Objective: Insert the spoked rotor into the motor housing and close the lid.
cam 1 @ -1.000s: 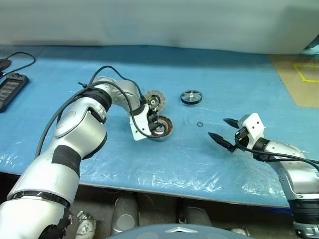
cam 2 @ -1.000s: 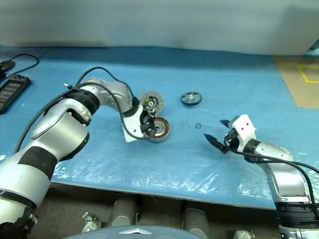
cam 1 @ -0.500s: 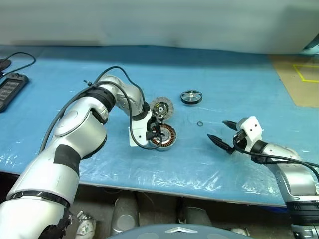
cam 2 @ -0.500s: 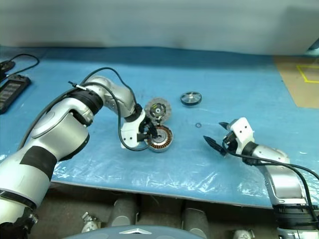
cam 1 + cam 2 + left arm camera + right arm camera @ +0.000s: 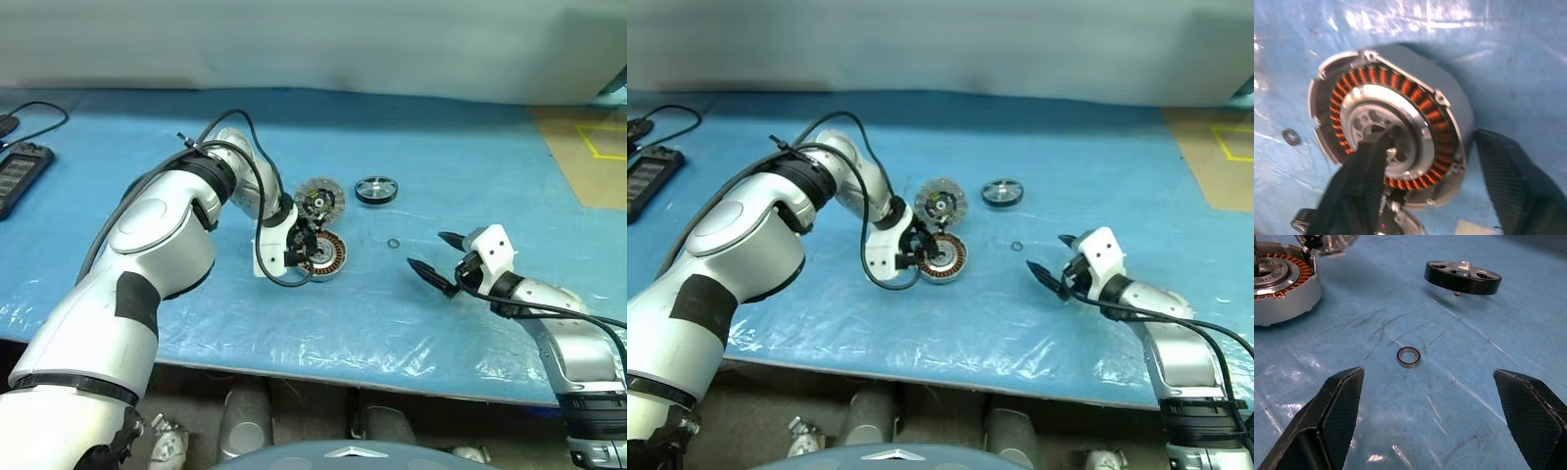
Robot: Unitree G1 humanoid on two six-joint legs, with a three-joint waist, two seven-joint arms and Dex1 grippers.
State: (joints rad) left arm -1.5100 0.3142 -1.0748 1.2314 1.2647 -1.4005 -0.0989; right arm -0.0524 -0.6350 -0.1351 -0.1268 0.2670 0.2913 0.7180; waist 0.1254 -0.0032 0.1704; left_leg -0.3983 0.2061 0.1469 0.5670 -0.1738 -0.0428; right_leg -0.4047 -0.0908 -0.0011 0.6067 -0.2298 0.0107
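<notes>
While the left gripper straddles the housing wall with jaws spread, lid open behind and rotor lying apart on the surface, the right gripper, jaws spread and empty, should fetch the rotor level.

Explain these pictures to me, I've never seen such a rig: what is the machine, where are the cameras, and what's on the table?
It is a humanoid robot with two arms. Two pictures come from its head, looking down; the other two from cameras on its wrists. On the blue sheet lie the housing with copper windings, its lid flipped open beside it, the rotor and a small ring. The left gripper straddles the housing's wall, one finger inside, one outside, not pinching it. The right gripper hovers open, holding nothing.
</notes>
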